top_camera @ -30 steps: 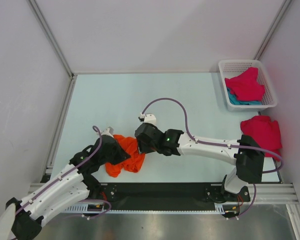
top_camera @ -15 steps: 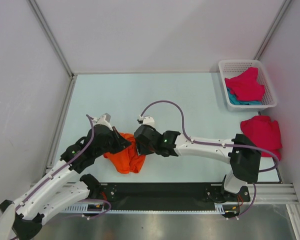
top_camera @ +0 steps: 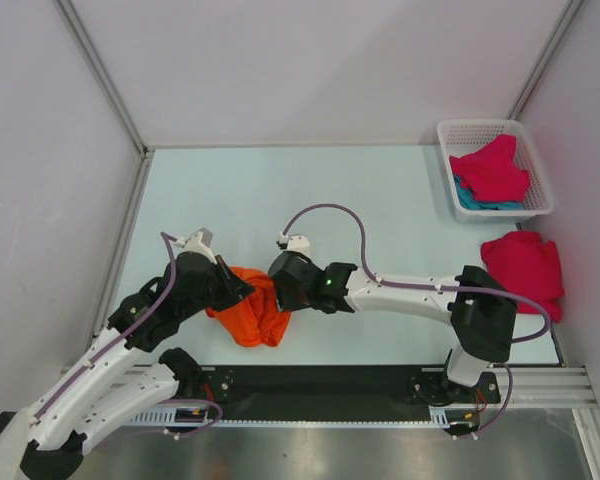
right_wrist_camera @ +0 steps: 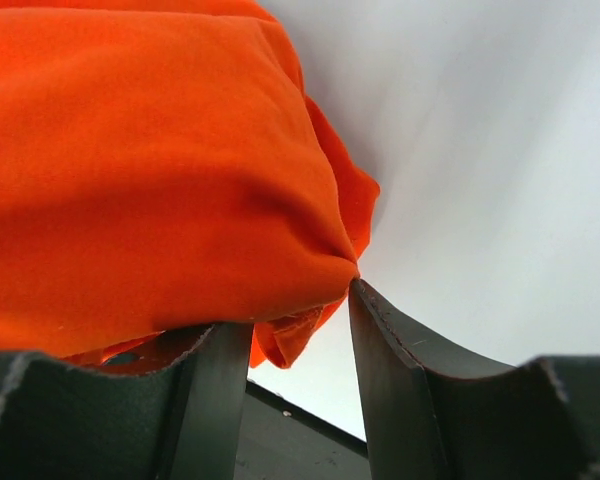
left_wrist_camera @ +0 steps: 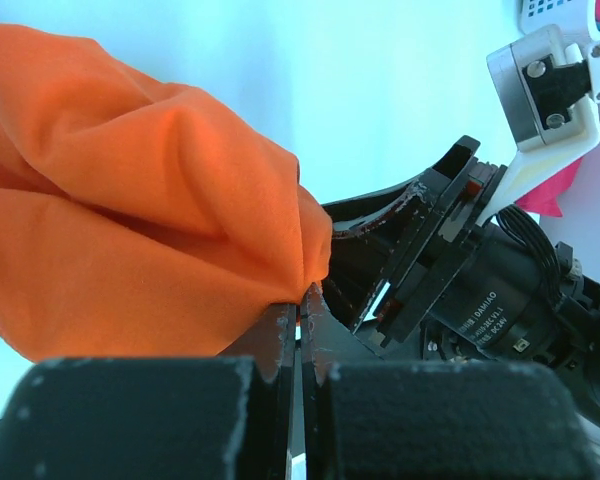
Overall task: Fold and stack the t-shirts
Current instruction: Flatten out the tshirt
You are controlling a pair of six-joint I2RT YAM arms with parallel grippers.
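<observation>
The bright orange t-shirt (top_camera: 255, 308) hangs bunched between my two grippers near the front of the table. My left gripper (top_camera: 237, 290) is shut on its left edge; in the left wrist view (left_wrist_camera: 302, 296) the jaws are pressed together on a fold of the orange cloth (left_wrist_camera: 140, 220). My right gripper (top_camera: 279, 296) is closing on the shirt's right side; in the right wrist view (right_wrist_camera: 300, 305) the jaws stand a little apart with a thick bunch of orange cloth (right_wrist_camera: 150, 180) between their tips. One magenta-red t-shirt (top_camera: 525, 265) lies at the right edge.
A white mesh basket (top_camera: 446, 132) at the back right holds another magenta-red t-shirt (top_camera: 492, 170) over a teal one (top_camera: 470, 200). The black mounting rail (top_camera: 320, 385) runs along the near edge. White walls enclose the table on three sides.
My left gripper has moved back and to the left with the shirt's edge. The orange shirt has shifted with it and stretched a little between the grippers. The right gripper has barely moved.
</observation>
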